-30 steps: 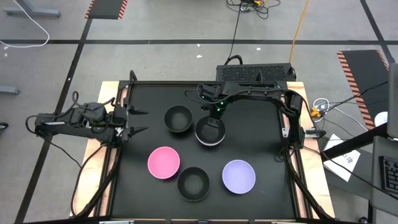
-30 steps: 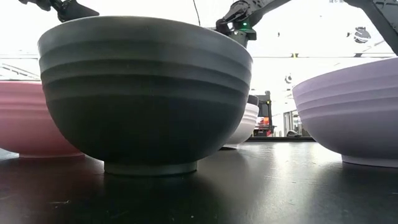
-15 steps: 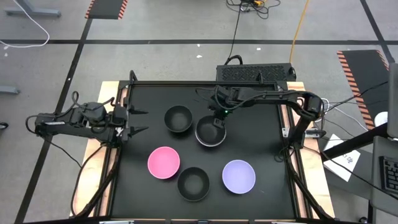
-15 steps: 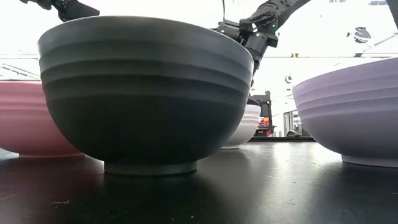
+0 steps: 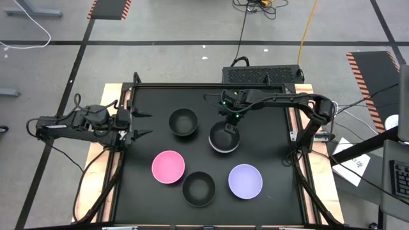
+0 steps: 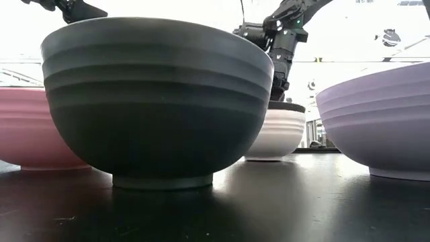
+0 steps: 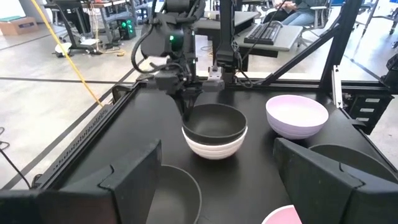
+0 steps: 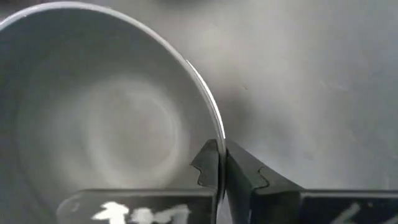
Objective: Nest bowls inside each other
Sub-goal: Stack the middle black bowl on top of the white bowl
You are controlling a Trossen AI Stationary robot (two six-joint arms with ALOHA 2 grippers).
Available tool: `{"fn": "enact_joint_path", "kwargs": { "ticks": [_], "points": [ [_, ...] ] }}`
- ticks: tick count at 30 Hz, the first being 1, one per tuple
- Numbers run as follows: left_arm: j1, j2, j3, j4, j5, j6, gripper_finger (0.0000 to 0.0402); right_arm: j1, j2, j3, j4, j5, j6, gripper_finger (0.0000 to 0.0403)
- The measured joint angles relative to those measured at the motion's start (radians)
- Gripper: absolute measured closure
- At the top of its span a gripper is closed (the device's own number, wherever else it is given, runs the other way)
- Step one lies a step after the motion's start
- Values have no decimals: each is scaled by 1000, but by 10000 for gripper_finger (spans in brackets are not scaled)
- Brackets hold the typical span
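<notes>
A black bowl nested in a white bowl forms a stack right of the table's middle, its foot on the table. My right gripper is at the stack's far rim, shut on it. A second black bowl stands left of the stack. The pink bowl, a third black bowl and the lavender bowl stand upright along the near side. My left gripper waits open at the table's left edge. My right gripper pinches the stack's far rim, with one finger inside the black bowl and the other outside. The fingers come from above, pointing down. The stack stays upright with the white bowl's foot on the table.
The black tabletop is bounded by a raised frame. Bare table lies at the far left, the far right and between the stack and the lavender bowl. A dark box sits beyond the far edge. Cables and floor tape surround the table.
My right gripper has moved toward the table's right edge and a little nearer, coming down onto the stack's far rim. The stack has slid along the table to the right and slightly toward the near edge, staying upright. The other bowls have not moved.
</notes>
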Motion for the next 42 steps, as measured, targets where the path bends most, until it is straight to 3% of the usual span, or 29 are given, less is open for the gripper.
{"fn": "enact_joint_path", "kwargs": {
  "ticks": [11,42],
  "points": [
    [0,0,0,1,-6,-13,89,0,-60,2,-82,14,0,403],
    [0,0,0,-1,4,-18,89,20,16,5,-64,12,9,403]
  ]
}}
